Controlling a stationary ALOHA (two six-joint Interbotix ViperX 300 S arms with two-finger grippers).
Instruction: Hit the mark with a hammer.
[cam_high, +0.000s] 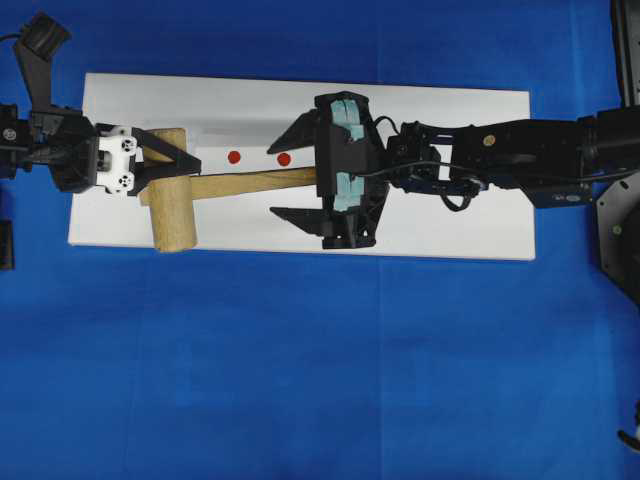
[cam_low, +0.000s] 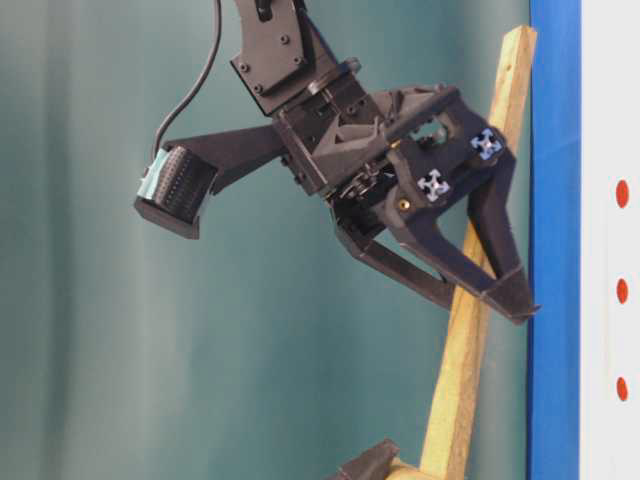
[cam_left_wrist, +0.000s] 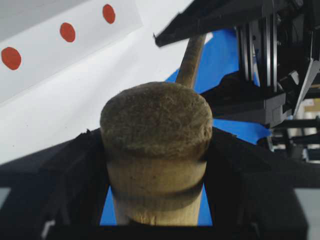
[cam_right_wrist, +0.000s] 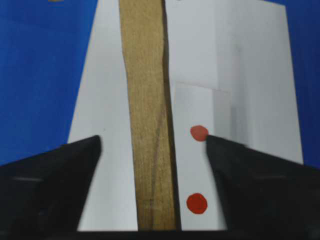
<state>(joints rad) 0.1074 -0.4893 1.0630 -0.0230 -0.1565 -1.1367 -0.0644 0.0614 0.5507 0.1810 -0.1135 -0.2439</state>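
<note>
Mallet head fills the left hand's view

Left hand (cam_high: 165, 165) clamps the hammer (cam_left_wrist: 156, 150) by its thick head, handle running out toward the right hand (cam_high: 292, 172). Right hand's fingers (cam_right_wrist: 50, 187) stand wide on either side of the handle without touching it, red marks (cam_high: 284, 158) on the white board (cam_high: 450, 230) just beside one fingertip.

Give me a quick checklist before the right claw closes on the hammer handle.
1. Left claw gripping the hammer head: ok.
2. Handle between the right claw's fingers: ok, roughly centred in the wrist view.
3. Right claw open enough to clear the handle: ok, gaps on both sides.
4. Red marks visible on the white board: ok.
5. Handle raised off the board: ok, tilted in the table-level view.
6. Right fingers touching the handle: not yet.
</note>
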